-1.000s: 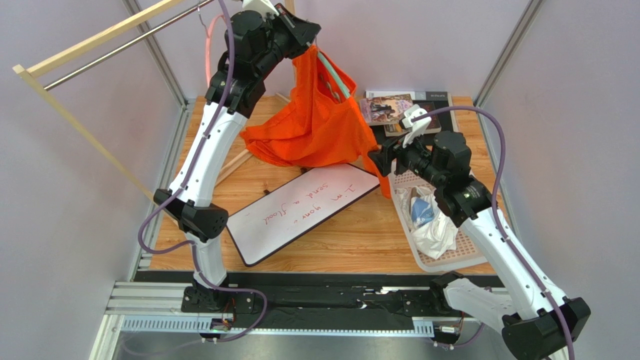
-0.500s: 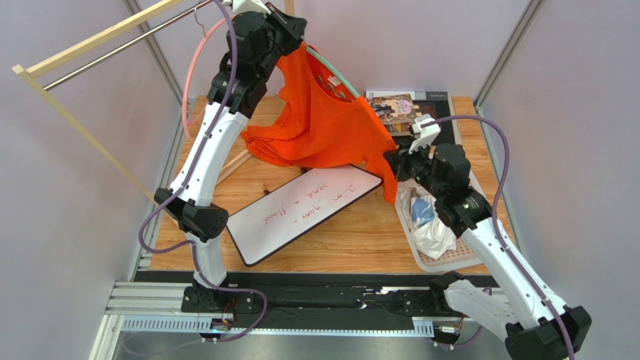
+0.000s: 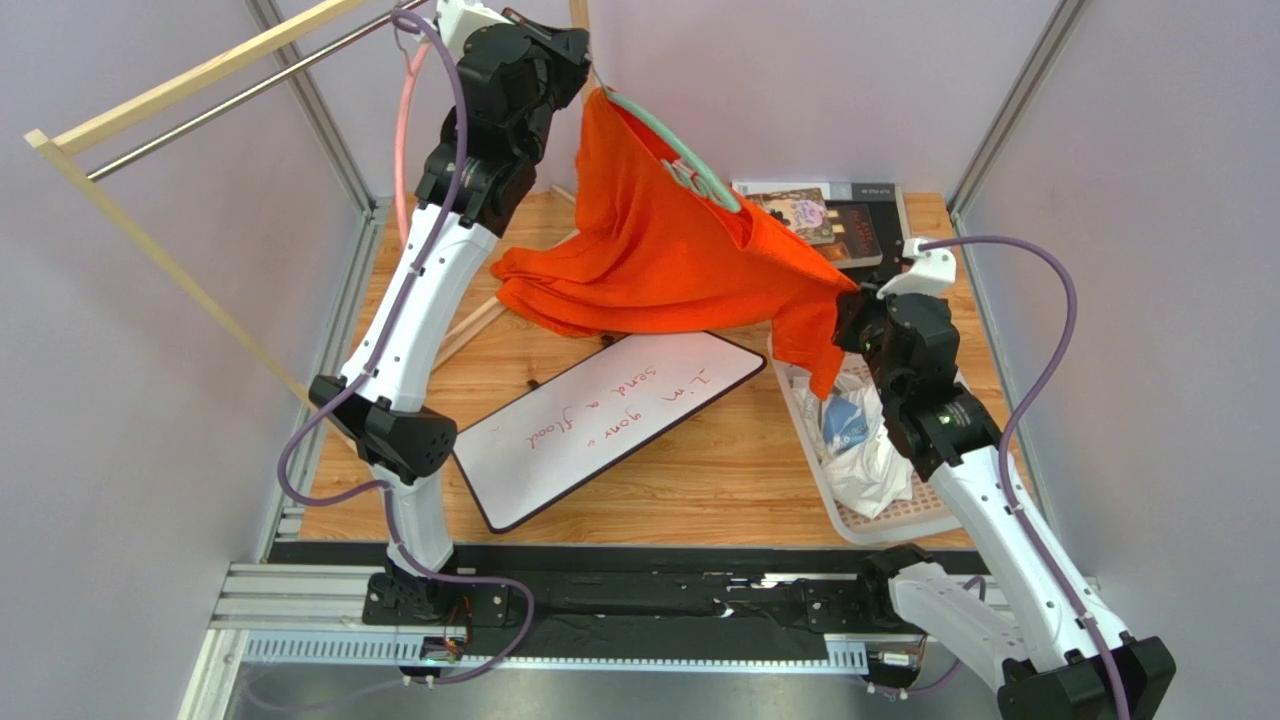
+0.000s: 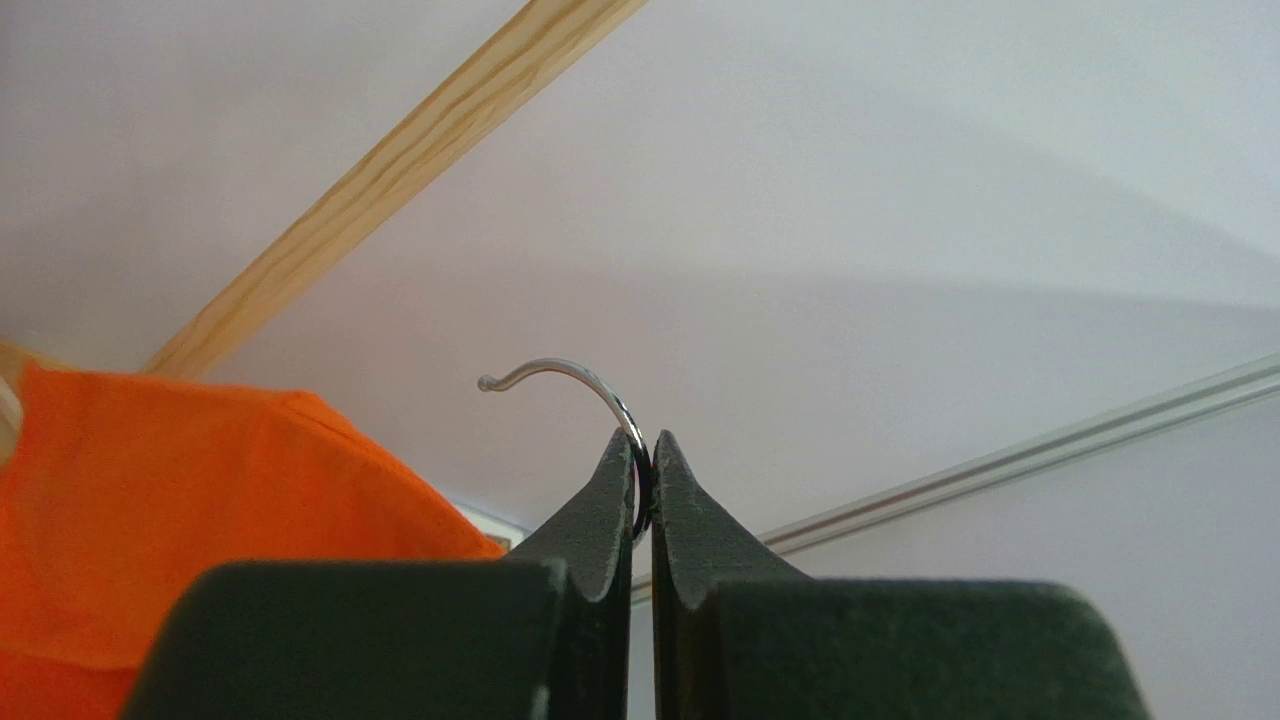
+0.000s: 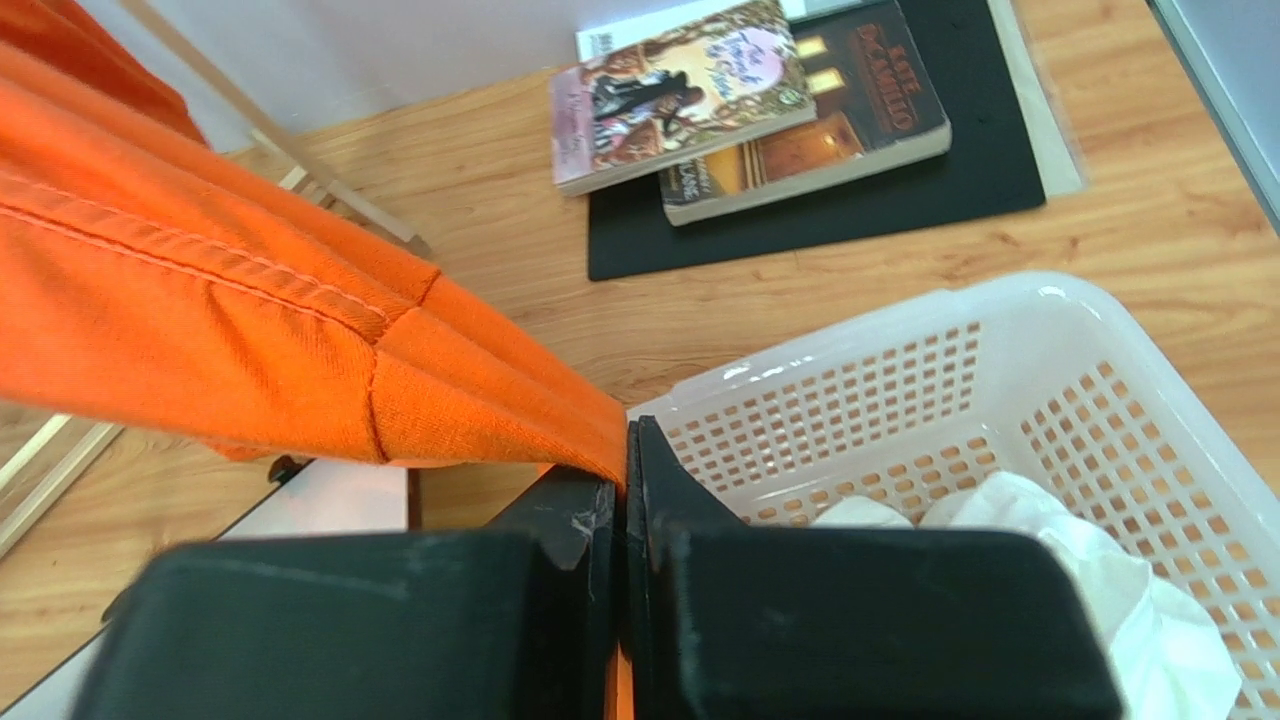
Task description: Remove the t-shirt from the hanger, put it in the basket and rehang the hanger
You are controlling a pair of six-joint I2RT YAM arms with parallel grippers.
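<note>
An orange t-shirt (image 3: 669, 255) hangs stretched on a pale green hanger (image 3: 684, 150), held high at the back. My left gripper (image 4: 640, 465) is shut on the hanger's metal hook (image 4: 579, 378), raised near the rail; in the top view it is at the top middle (image 3: 564, 53). My right gripper (image 5: 624, 450) is shut on the shirt's hem (image 5: 496, 398) and holds it taut out to the right, above the basket; it shows in the top view (image 3: 845, 318). The shirt's sleeve droops below the right gripper.
A white mesh basket (image 3: 932, 510) with white cloth and a blue item stands at the right. A whiteboard (image 3: 601, 420) lies mid-table. Books (image 3: 819, 218) on a black mat sit at the back. A wooden and metal rail (image 3: 211, 90) runs at the upper left.
My right gripper has pulled the shirt's hem farther right, stretching the cloth. My left gripper has shifted the hanger slightly left, and the shirt has slid along the hanger.
</note>
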